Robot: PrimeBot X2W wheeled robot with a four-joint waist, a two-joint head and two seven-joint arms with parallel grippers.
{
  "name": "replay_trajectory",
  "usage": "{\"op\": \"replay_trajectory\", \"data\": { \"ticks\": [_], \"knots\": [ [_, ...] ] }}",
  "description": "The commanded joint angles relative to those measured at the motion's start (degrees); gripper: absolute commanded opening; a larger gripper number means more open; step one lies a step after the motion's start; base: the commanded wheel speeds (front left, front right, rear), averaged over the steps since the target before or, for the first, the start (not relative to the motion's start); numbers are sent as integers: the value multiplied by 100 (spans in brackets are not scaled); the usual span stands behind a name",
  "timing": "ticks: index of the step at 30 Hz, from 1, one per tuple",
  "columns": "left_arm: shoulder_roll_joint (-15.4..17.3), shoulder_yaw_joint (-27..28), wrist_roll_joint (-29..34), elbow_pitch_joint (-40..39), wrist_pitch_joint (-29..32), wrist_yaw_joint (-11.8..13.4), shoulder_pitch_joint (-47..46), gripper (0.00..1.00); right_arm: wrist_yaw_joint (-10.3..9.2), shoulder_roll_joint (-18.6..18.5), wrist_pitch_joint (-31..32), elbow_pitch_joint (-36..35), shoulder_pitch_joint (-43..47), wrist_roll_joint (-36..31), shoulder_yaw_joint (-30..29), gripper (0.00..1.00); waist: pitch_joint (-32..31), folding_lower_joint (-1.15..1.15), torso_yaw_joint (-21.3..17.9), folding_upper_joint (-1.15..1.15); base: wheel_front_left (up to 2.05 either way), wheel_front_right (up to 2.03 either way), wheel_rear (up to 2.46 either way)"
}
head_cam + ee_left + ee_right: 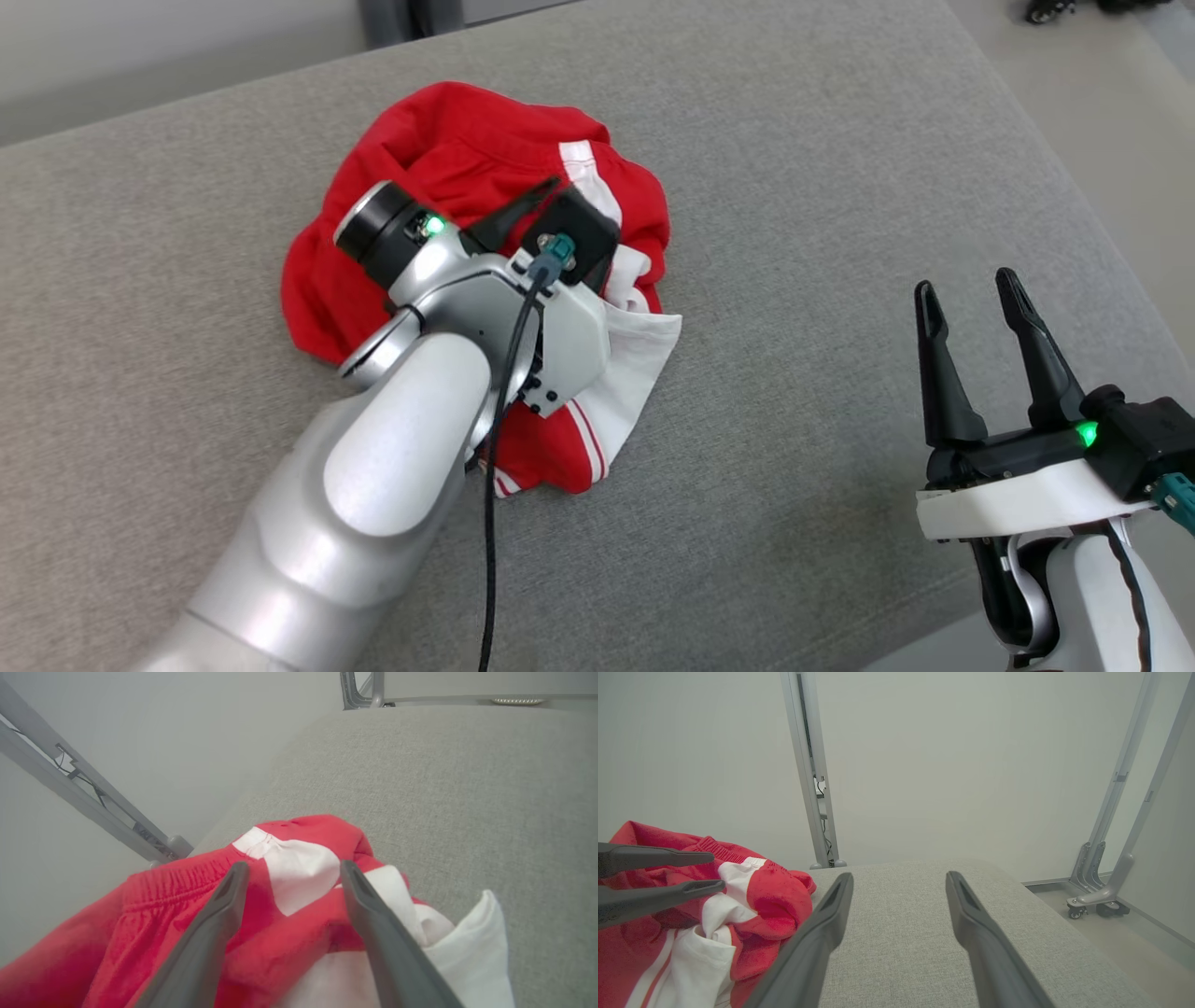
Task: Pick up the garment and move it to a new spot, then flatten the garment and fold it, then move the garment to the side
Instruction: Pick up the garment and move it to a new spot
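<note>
Fingers (pixel 219 914) of the left gripper (pixel 294 865) stood wide astride a raised fold of the garment (pixel 439 149), seemingly set to pinch. It lay bunched on the cushion (pixel 794 187); the right gripper (pixel 971 299) hung wide, well apart.

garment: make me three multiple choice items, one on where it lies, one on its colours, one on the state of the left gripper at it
1. Where does the garment lie?
A. on the grey cushion
B. on the floor
C. in a basket

2. What colours is it?
A. blue and white
B. red and white
C. all black

3. How does the left gripper stand?
A. shut on the garment
B. open
C. shut, away from the garment

Answers:
1 A, the head view shows it heaped on the grey fabric surface.
2 B, it is red with white panels and stripes.
3 B, the left wrist view shows the two fingers spread apart over the garment.
</note>
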Motion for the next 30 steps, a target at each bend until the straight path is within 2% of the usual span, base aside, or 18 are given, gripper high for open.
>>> {"op": "replay_trajectory", "data": {
  "ticks": [1, 9, 11, 15, 16, 17, 23, 30],
  "knots": [
    [49, -34, 98, 105, 63, 53, -150, 100, 1, -30, -27, -8, -26, 52, -8, 100, 68, 0, -84, 0, 0, 0, 0],
    [81, -240, 491, 799, 22, 365, -600, 100, 1, -30, -27, 14, -53, 154, 100, 100, 139, 0, -188, 0, 0, 0, 0],
    [75, -266, 494, 987, 36, 372, -685, 100, 1, -30, -27, 13, -60, 172, 123, 100, 157, 0, -199, 0, 0, 0, 0],
    [50, -298, 347, 1384, 239, 206, -801, 100, 1, -30, -27, 23, -78, 206, 153, 100, 180, 0, -212, 0, 0, 0, 0],
    [39, -320, 302, 1436, 285, 140, -839, 39, 1, -30, -27, 26, -79, 212, 156, 100, 184, 0, -211, 0, 0, 0, 0],
    [25, -318, 227, 1461, 298, 100, -875, 0, 1, -30, -27, 29, -82, 217, 156, 100, 186, 0, -208, 0, 0, 0, 0],
    [4, -365, 47, 1535, 161, 140, -904, 0, 1, -30, -27, 58, -90, 196, 142, 100, 152, 0, -146, 0, 0, 0, 0],
    [-16, -261, -401, 1293, -444, 359, -837, 0, 1, -30, -27, 88, -67, 60, 101, 100, -52, 0, 61, 0, 0, 0, 0]
  ]
}}
